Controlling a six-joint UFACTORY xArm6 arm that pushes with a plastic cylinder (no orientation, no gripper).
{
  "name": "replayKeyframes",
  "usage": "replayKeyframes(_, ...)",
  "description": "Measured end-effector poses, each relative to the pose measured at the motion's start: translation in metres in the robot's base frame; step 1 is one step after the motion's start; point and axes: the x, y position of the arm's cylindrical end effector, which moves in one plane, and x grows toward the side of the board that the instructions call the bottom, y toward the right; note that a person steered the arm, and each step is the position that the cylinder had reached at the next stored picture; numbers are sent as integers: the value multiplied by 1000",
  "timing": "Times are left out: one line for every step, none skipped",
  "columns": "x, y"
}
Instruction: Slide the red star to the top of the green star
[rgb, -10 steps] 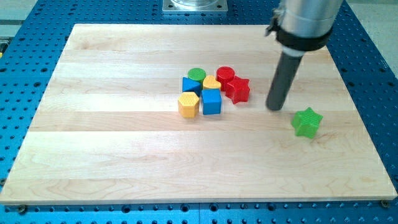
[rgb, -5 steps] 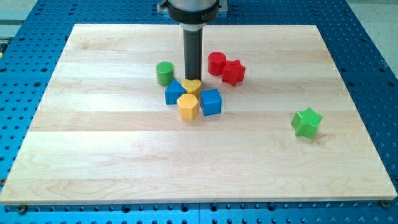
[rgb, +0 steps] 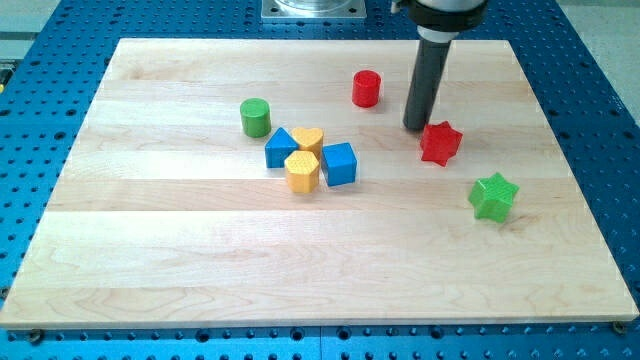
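Note:
The red star (rgb: 440, 143) lies on the wooden board at the view's right of centre. The green star (rgb: 493, 196) lies lower and further to the view's right, a short gap away from it. My tip (rgb: 415, 127) stands just at the upper left of the red star, touching or nearly touching it. The rod rises from there to the view's top.
A red cylinder (rgb: 367, 88) stands up and left of my tip. A green cylinder (rgb: 256, 118) stands at the left. A cluster of a blue triangle (rgb: 281, 149), yellow heart (rgb: 309, 139), yellow hexagon (rgb: 301, 171) and blue cube (rgb: 339, 163) sits mid-board.
My tip swept left through the cluster, then back right. The green cylinder moved left, the red cylinder went up, and the red star was pushed right and down toward the green star.

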Motion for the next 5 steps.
replayKeyframes(9,25)
replayKeyframes(25,65)
replayKeyframes(7,-6)
replayKeyframes(43,10)
replayKeyframes(37,56)
